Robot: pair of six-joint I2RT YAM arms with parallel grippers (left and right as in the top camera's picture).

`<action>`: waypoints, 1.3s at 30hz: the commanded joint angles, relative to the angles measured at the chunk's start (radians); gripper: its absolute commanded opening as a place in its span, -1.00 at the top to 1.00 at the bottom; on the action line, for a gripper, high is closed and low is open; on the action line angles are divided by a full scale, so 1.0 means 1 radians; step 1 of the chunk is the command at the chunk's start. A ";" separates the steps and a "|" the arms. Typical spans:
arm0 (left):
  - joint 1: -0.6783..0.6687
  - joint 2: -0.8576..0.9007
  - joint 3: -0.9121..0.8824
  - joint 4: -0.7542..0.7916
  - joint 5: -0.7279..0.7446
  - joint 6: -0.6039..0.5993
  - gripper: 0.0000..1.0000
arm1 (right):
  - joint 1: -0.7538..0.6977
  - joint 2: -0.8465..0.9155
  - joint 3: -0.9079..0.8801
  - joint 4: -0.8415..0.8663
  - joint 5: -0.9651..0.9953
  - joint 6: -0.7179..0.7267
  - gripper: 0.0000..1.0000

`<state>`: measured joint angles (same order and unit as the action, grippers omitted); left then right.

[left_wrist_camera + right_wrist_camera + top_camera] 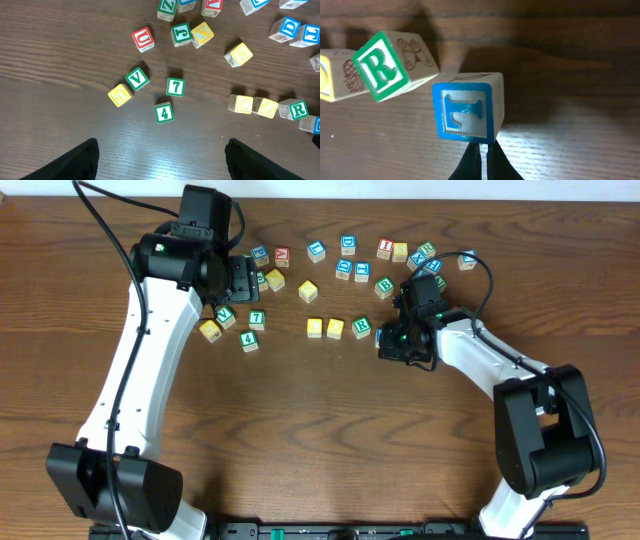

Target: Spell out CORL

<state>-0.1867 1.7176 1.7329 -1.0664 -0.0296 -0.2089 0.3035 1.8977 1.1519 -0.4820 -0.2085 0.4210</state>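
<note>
Two yellow-topped cubes, C [314, 327] and O [335, 328], and the green R cube [361, 327] lie in a row at mid-table. The left wrist view shows the same row: C [243, 104], O [266, 107], R [297, 110]. The blue L cube [465, 112] sits just right of the R cube [380, 66], which is turned askew. My right gripper [483, 150] is shut, its tips pressed against the L cube's near side and gripping nothing. From overhead the right gripper [390, 340] mostly hides the L cube [381, 336]. My left gripper [160, 160] hangs open above loose cubes.
Loose cubes lie left of the row: V [137, 78], 7 [175, 87], 4 [164, 112], U [143, 39], J [181, 34], K [202, 34]. Several more cubes, among them a green B [384, 284], lie scattered along the back behind the right arm.
</note>
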 commanded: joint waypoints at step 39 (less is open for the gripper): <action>0.000 0.002 -0.011 -0.002 -0.008 0.006 -0.60 | -0.058 0.069 0.012 0.237 0.051 0.039 0.81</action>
<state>-0.1867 1.7176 1.7329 -1.0664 -0.0296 -0.2089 0.2413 1.9541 1.1519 -0.2584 -0.1215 0.4442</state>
